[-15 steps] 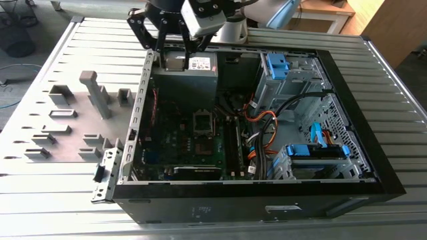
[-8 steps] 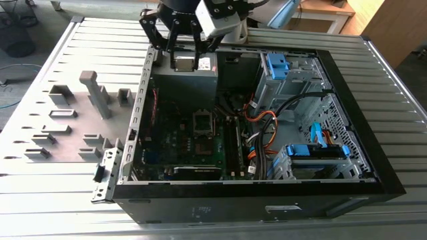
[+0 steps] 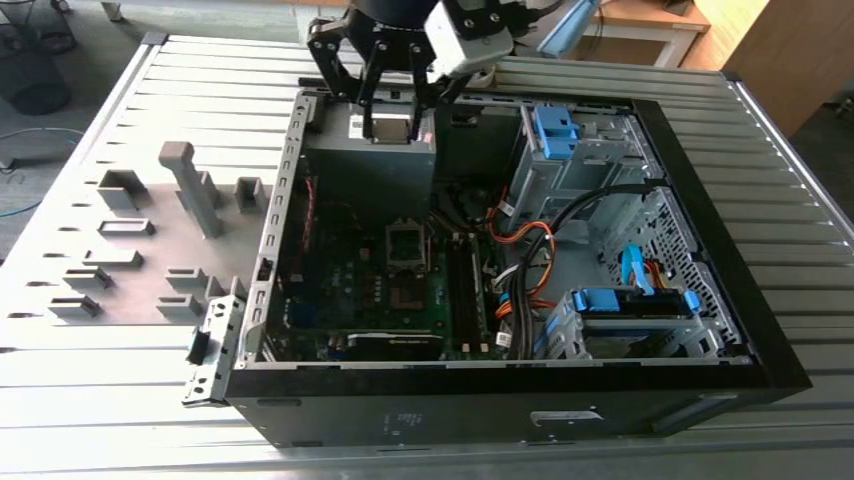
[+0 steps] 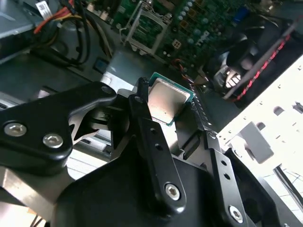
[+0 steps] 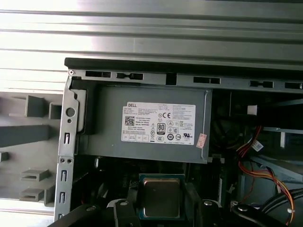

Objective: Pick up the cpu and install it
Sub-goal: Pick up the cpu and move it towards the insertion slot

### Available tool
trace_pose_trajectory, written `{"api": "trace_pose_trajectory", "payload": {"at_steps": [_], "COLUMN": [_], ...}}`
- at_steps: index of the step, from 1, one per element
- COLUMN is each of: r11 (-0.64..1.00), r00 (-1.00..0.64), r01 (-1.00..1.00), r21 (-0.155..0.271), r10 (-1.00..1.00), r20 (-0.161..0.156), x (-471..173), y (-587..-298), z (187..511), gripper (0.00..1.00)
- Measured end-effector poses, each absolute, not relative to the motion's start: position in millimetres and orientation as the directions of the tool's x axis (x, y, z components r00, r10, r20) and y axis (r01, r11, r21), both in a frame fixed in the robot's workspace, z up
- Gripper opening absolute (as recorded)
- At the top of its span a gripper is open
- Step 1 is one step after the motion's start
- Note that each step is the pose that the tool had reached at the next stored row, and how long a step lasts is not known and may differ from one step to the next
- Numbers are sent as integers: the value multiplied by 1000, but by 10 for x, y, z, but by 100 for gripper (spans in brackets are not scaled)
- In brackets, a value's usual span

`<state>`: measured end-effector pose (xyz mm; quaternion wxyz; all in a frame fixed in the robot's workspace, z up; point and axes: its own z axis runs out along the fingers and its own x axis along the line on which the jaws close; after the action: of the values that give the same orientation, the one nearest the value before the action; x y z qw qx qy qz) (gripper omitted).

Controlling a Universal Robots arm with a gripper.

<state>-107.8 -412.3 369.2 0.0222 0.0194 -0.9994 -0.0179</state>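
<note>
In the exterior view, the gripper [image 3: 392, 132] was seen over the grey power supply [image 3: 367, 170] at the far end of the open computer case [image 3: 400, 420]. Its fingers were clenched on the cpu [image 3: 386, 126], which was held clear of everything below. The open socket [image 3: 407, 243] on the motherboard [image 3: 354, 295] lay well apart from the chip, near the middle of the case. Orange cables [image 3: 527, 240] were looped near the socket, so a finger could be snagged on them if the arm were brought in from that side.

In the second wrist view, the cpu [image 4: 168, 101] was shown caught by two opposite thin edges between the black fingers [image 4: 150, 137]. So little was gripped that the chip could be shaken loose by a jolt or a slackened grip. It would then be dropped onto the power supply or among the wiring. Whether it was held level could not be told.

In the first wrist view, the cpu [image 5: 161, 197] was seen with its metal top up, in front of the labelled power supply [image 5: 109, 123]. If it were set down turned the wrong way or off-centre, the socket's contacts could be bent. If it were pressed while misaligned, the chip could be damaged.
</note>
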Motion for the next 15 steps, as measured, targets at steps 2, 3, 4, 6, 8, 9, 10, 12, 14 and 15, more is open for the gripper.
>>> {"api": "trace_pose_trajectory", "payload": {"at_steps": [2, 3, 4, 6, 8, 9, 10, 12, 14, 15], "r11": [999, 999, 999, 999, 999, 999, 999, 999, 999, 999], "r00": [-998, -998, -998, -998, -998, -998, -998, -998, -998, -998], "r01": [-38, -38, -38, -38, -38, -38, -38, -38, -38, -38], "r21": [36, 36, 36, 36, 36, 36, 36, 36, 36, 36], "r10": [-39, -39, -39, -40, -39, -39, -40, -39, -39, -39], "r20": [44, 44, 44, 45, 45, 45, 45, 45, 45, 45], "x": [-1021, -993, -966, -914, -866, -846, -829, -820, -820, -819], "y": [-4123, -4123, -4123, -4123, -4123, -4123, -4123, -4123, -4123, -4123], "z": [3692, 3692, 3692, 3692, 3692, 3691, 3691, 3691, 3691, 3691], "gripper": [47, 47, 47, 47, 47, 47, 47, 47, 47, 47]}}
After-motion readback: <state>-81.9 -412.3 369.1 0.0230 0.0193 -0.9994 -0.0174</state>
